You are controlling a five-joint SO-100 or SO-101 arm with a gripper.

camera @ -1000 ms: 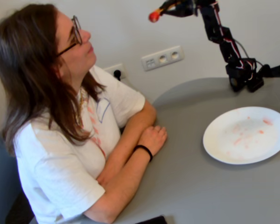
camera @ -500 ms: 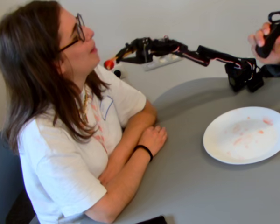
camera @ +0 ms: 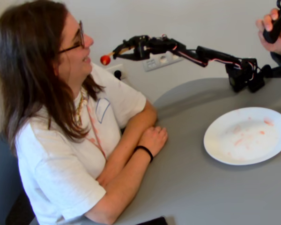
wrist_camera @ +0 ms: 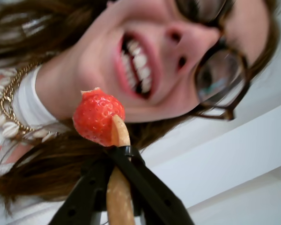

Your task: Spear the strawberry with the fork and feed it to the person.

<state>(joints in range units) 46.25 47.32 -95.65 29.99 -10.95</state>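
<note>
Plain white wall and a grey round table (camera: 196, 187) with a smeared white plate (camera: 247, 135) at right of the fixed view; the gripper (camera: 131, 49), clamped on the fork (camera: 119, 50), reaches toward upper center. The strawberry (camera: 105, 59) sits speared on the tines, just right of the person (camera: 61, 117) and near her mouth, not touching. The fork's long axis runs roughly level, pointing left at her lips, so I'd guess only a short push left remains.

Grey round counter (camera: 192, 187) has a white plate (camera: 247, 136) with pink smears, plus the person's (camera: 61, 117) folded forearms resting on it.
</note>
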